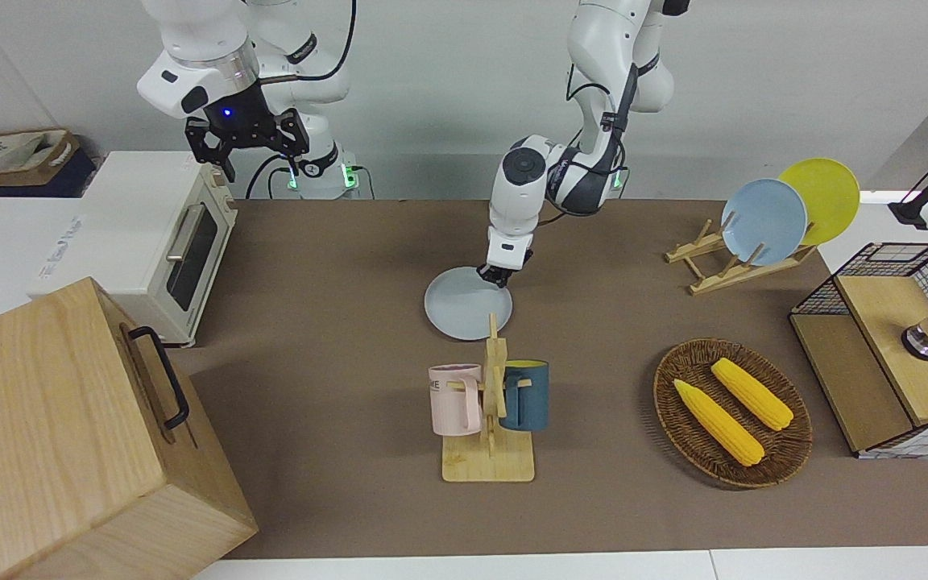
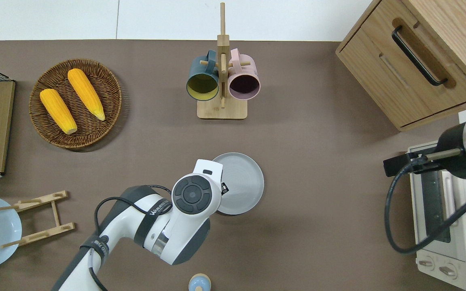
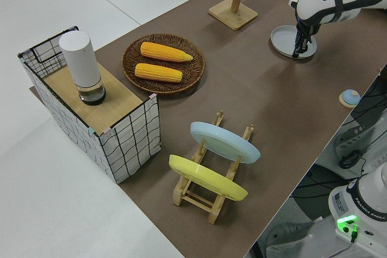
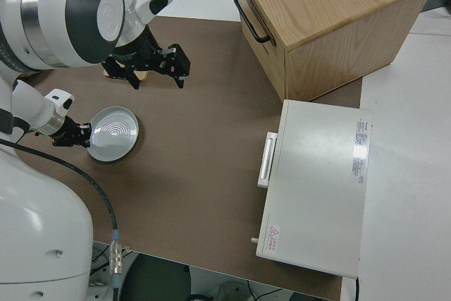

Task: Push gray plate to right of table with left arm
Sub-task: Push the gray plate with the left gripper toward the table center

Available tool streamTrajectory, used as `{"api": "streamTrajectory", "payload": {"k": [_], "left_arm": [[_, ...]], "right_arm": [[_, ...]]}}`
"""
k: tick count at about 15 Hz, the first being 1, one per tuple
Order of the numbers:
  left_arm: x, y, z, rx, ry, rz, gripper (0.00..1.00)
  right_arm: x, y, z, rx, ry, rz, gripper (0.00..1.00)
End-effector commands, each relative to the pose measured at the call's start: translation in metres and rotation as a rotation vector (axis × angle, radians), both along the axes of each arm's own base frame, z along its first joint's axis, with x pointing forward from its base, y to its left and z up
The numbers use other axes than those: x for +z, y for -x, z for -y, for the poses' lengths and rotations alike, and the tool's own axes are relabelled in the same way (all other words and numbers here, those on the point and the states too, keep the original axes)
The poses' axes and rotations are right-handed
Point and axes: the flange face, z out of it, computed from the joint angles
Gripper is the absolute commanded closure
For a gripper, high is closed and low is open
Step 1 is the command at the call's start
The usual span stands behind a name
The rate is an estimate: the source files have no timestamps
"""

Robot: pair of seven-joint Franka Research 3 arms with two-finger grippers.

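In the overhead view the left arm's wrist hides most of the left gripper [image 2: 224,188]; the front view shows it [image 1: 496,276] low at the gray plate's [image 1: 466,304] rim, fingers apparently together (hard to confirm). The plate lies mid-frame on the table [image 2: 318,202]. Upper left overhead, a wicker basket [image 2: 109,76] holds two corn cobs [image 2: 85,93]. The right arm is parked, its gripper [image 1: 245,142] spread.
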Motion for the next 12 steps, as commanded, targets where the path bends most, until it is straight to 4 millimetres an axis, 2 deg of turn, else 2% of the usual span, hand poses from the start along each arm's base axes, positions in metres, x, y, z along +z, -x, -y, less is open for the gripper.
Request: {"api": "streamTrajectory", "payload": {"k": [1,4,6,7,8,12], "left_arm": [[-0.028,0.008,0.058,0.049,0.016,-0.025,1.00],[-0.024,0.012,0.082,0.069,0.028,-0.017,1.00],[-0.023,0.013,0.084,0.061,0.026,-0.016,1.00],[-0.022,0.012,0.082,0.048,0.016,-0.012,0.65],[-0.019,0.007,0.077,0.048,0.014,-0.004,0.01],[0.017,-0.010,0.070,-0.017,-0.034,-0.045,0.00]], "right_arm": [[0.004,0.002,0.002,-0.018,-0.004,-0.002,0.017],[0.004,0.002,0.003,-0.018,-0.002,-0.002,0.017],[0.004,0.002,0.003,-0.018,-0.002,-0.002,0.017],[0.004,0.002,0.002,-0.018,-0.004,-0.002,0.017],[0.004,0.002,0.003,-0.018,-0.002,-0.002,0.017],[0.004,0.002,0.002,-0.018,-0.004,-0.002,0.017]]}}
